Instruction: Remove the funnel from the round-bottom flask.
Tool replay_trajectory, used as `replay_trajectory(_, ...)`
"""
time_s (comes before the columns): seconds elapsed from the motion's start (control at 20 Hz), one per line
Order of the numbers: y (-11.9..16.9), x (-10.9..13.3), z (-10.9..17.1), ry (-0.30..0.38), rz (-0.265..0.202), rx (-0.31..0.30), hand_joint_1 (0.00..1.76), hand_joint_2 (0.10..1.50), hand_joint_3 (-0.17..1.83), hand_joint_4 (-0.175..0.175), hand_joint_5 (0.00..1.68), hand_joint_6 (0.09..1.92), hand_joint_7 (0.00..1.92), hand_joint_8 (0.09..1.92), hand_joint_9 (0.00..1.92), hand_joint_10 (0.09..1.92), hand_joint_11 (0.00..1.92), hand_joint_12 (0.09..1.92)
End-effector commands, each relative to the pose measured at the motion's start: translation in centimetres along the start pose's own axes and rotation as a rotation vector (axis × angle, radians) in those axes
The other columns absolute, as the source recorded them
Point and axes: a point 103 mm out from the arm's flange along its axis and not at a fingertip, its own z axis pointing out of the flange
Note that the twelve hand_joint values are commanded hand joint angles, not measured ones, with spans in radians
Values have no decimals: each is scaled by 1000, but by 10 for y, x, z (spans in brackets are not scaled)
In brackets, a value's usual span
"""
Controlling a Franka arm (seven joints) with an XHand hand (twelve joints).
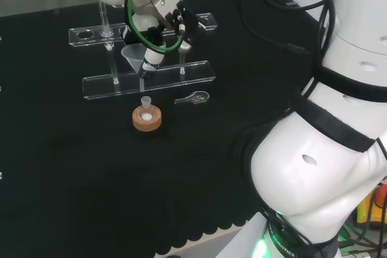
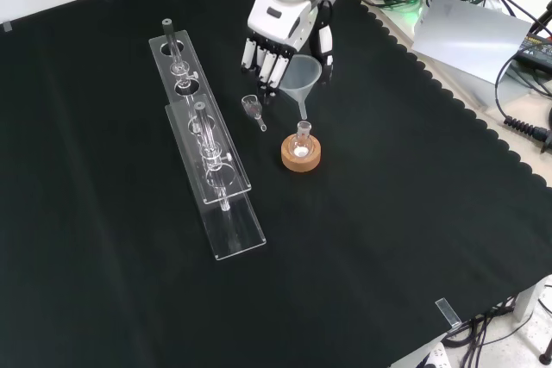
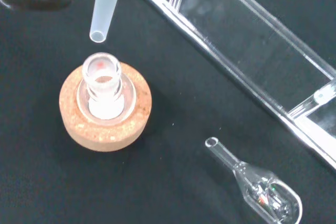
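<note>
One funnel (image 2: 307, 75) is held in the hand; one round-bottom flask (image 2: 301, 139), one cork ring (image 2: 301, 155), one small glass piece (image 2: 254, 109) lying loose and one clear rack (image 2: 207, 148) stand on the black surface (image 2: 388, 213). The funnel is translucent white, a wide cone narrowing to a straight stem with an open end. The hand (image 2: 280, 40) has its fingers curled round the cone, grasping it, and the funnel hangs clear of the flask: in the wrist view the stem tip (image 3: 98, 34) sits just above and slightly beside the flask's open neck (image 3: 103, 77), not inside it. In the front view the stem points down towards the neck with a small gap between them.

The flask sits upright in the cork ring, near the rack, with something pale showing at its bottom. Its round body is mostly sunk in the ring and hard to make out. In the head view the hand (image 1: 163, 19) covers much of the cone (image 1: 133, 55). The loose glass piece has a narrow tube and a bulb; its contents are too small to tell.
</note>
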Motion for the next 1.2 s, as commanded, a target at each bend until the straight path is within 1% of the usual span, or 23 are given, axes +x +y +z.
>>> replay_trajectory(0.05, -17, -4, -19, -2, 19, -19, 830, 724, 486, -61, 583, 640, 803, 733, 1237, 322, 824, 1059)
replay_trajectory(0.3, -28, -18, -27, 15, 52, -31, 829, 723, 489, -61, 579, 645, 801, 734, 1234, 326, 821, 1062)
replay_trajectory(0.75, -52, -45, -42, 22, 117, -59, 828, 721, 494, -61, 575, 652, 798, 737, 1229, 331, 818, 1065)
replay_trajectory(1.05, -66, -61, -41, 26, 156, -53, 825, 720, 497, -61, 572, 656, 798, 738, 1225, 335, 816, 1067)
replay_trajectory(1.2, -74, -71, -39, 34, 184, -49, 825, 719, 499, -61, 572, 657, 798, 739, 1223, 337, 816, 1068)
